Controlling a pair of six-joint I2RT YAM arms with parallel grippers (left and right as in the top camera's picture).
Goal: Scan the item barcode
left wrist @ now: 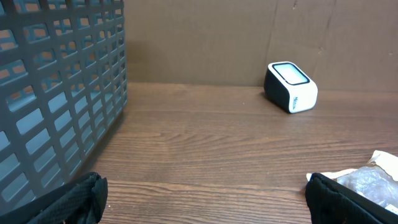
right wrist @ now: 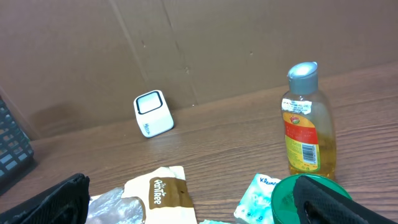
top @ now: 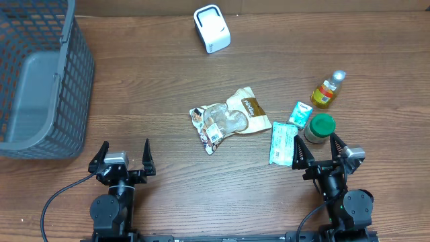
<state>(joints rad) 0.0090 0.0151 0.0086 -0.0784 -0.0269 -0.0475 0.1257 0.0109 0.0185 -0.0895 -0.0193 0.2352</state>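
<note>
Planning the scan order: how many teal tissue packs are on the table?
2. The larger pack lies left of the green-lidded jar; the smaller pack lies just beyond it, left of the bottle. None appears hidden.

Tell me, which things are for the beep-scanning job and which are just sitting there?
For the job:
- small white box-shaped scanner
- things it could scan: clear-and-brown plastic snack bag, yellow bottle with silver cap, green-lidded jar, big teal tissue pack, small teal tissue pack

Probably just lying about:
- grey plastic mesh basket
- brown wooden table, which only holds everything
</note>
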